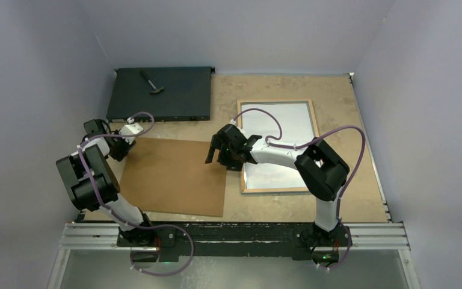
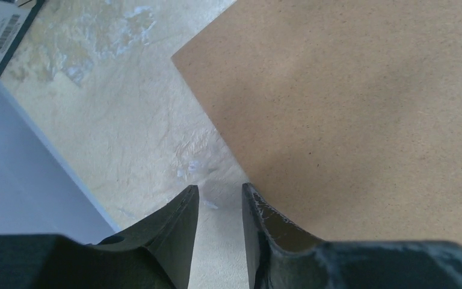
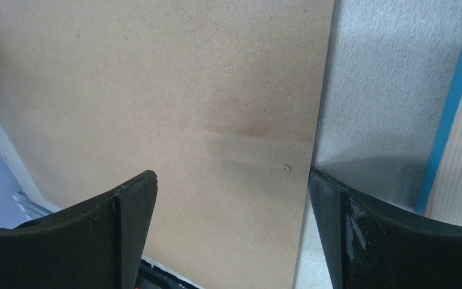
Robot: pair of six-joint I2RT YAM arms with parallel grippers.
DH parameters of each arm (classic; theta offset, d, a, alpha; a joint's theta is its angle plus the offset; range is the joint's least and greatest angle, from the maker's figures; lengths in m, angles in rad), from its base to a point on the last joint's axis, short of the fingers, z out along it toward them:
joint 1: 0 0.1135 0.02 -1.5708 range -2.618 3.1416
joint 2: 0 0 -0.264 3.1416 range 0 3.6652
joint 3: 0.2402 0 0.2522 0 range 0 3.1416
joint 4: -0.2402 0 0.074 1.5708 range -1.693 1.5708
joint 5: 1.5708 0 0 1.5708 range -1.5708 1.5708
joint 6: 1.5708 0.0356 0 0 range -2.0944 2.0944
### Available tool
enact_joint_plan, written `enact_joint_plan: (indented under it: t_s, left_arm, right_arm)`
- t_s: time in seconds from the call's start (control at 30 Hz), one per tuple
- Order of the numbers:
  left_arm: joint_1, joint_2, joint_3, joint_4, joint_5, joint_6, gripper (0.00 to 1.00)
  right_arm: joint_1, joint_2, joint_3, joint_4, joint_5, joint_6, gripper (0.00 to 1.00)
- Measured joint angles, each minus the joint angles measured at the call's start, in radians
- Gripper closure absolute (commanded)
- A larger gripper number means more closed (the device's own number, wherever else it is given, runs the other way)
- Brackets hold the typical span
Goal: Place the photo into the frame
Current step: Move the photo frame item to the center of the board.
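Note:
The frame (image 1: 275, 101) lies back-up at the right of the table, its bare wood rim around a pale grey-white sheet (image 1: 284, 123). I cannot tell whether that sheet is the photo's white back; no balloon picture shows in any view. The frame's wood edge with its light blue strip (image 3: 457, 90) shows in the right wrist view. My right gripper (image 1: 218, 161) (image 3: 231, 180) is wide open and empty over the right edge of the brown backing panel (image 1: 174, 176) (image 3: 156, 90). My left gripper (image 1: 122, 152) (image 2: 219, 191) is slightly open and empty at the panel's (image 2: 349, 108) far-left corner.
A flat black box (image 1: 162, 93) lies at the back left with a small dark tool (image 1: 151, 83) on it; its labelled corner (image 2: 0, 33) shows in the left wrist view. Walls close the table in on three sides. A metal rail (image 1: 234, 233) runs along the near edge.

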Motion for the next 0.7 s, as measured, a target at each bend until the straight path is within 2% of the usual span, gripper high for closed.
enact_joint_plan:
  t_s: [0.13, 0.27, 0.7]
  left_arm:
    - [-0.009, 0.049, 0.057, -0.09, 0.003, 0.034, 0.76]
    - [-0.016, 0.069, 0.092, -0.148, 0.007, 0.054, 0.78]
    - [-0.118, 0.058, 0.095, -0.167, -0.11, 0.041, 0.86]
  right_arm:
    - [-0.001, 0.0, 0.0, 0.0, 0.003, 0.02, 0.02]
    - [-0.001, 0.002, 0.0, 0.002, 0.003, 0.034, 0.02]
    - [-0.05, 0.0, 0.0, 0.023, -0.049, 0.078, 0.02]
